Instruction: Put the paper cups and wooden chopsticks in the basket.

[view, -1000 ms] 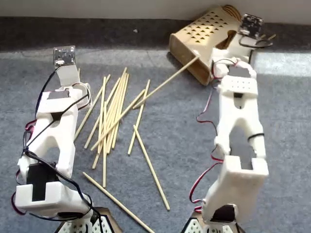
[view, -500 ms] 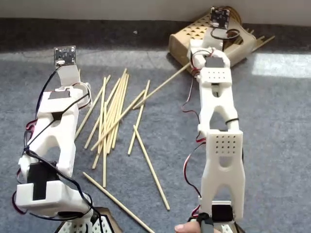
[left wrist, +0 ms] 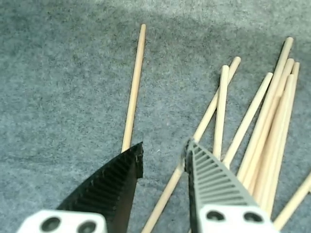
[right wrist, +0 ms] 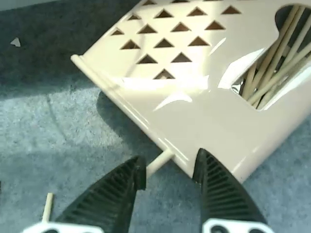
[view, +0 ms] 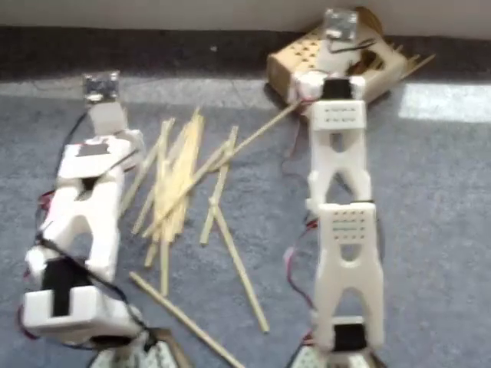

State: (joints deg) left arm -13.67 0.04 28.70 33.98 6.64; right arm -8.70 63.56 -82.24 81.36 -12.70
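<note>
Grey carpet-like fabric is covering the counter (view: 430, 192), and across it the white right arm (view: 337, 130) is swinging in from the far right side: a second ago its wrist was hanging beyond the tan plastic basket with triangular cut-outs (view: 299, 57), and now it is stretching straight at the basket's near wall. The right arm's fingers (right wrist: 112, 194) are standing open astride the end of one long pale wooden chopstick (right wrist: 158, 162) that is butting against the tipped-over basket, so a pick-up of this stick is probably coming, though nothing is being gripped yet. Several wooden chopsticks (right wrist: 272, 58) are already lying inside the basket. The left arm is keeping still; the left arm's fingers (left wrist: 112, 184) are hanging open over the scattered heap of loose chopsticks (view: 176, 176) on the counter, well apart from the basket, so most of the job is still waiting. No readable lettering is showing on the basket or arms.
</note>
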